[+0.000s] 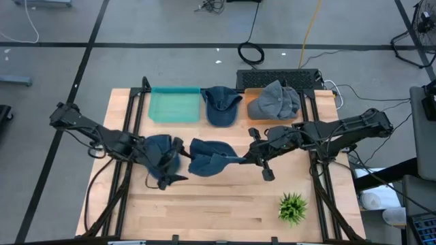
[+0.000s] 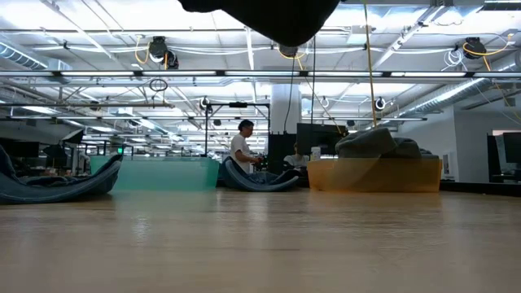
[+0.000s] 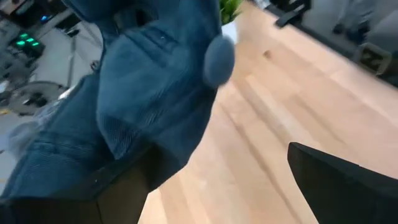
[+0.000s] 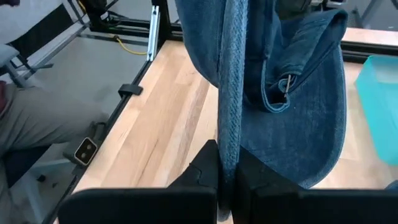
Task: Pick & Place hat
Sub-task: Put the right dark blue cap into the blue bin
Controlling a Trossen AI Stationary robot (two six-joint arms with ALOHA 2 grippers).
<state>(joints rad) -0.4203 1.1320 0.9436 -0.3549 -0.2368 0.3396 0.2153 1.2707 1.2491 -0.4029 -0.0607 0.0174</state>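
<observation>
While the blue hat (image 1: 212, 158) is held above the middle of the table (image 1: 204, 211), its brim is pinched edge-on between the shut fingers of the right gripper (image 4: 227, 167), seen at the centre right of the high view. Its crown trails toward the left gripper (image 1: 165, 165), whose fingers are spread wide just beside it, one dark finger (image 3: 336, 186) well apart from the cloth. The hat's long axis is thus laid across the frame between both arms. Along the upper edge, a teal tray (image 1: 174, 105) is seen bare, nearer the left arm.
</observation>
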